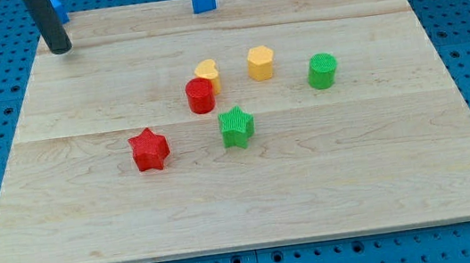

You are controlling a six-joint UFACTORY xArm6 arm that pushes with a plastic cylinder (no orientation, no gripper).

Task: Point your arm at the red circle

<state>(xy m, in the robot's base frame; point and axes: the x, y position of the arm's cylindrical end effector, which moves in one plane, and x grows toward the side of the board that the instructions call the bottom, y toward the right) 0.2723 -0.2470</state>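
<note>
Red circle near centre of frame, slightly up and left; short upright cylinder, prob. light, stiff plastic, ribbed side, likely slides easy on smooth wood. No taking hold possible: no pincer on arm, only rod, so approach to side wall w/o hitting. Yellow heart touching or almost, just behind. Green star lower right, red star lower left. My tip far in upper left, close to a blue block just behind, well apart from all other blocks.

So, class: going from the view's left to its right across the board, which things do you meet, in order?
My tip → red star → red circle → green star → yellow hexagon → green circle. The yellow heart and blue blocks overlap others in order, so they are left out.
</note>
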